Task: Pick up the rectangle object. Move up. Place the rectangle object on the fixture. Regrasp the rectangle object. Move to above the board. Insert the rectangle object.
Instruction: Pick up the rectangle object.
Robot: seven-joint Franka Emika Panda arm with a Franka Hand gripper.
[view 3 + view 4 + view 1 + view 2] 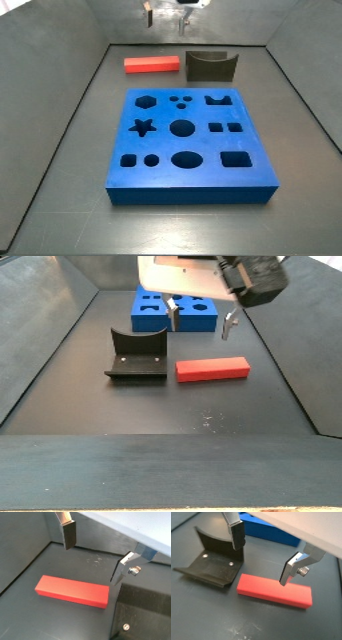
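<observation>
The gripper (261,559) hangs above the floor with its fingers (67,534) spread wide and nothing between them, poised over the red block (275,590). The red block (214,369) lies flat on the dark floor just beside the fixture (136,356), apart from it, and the blue board (186,144) with its cutout holes lies near both in a side view

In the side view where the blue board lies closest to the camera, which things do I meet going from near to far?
The board comes first. Behind it, side by side at a similar depth, lie the rectangle object and the fixture. Last, at the far end and above the floor, is the gripper, open and empty.
</observation>
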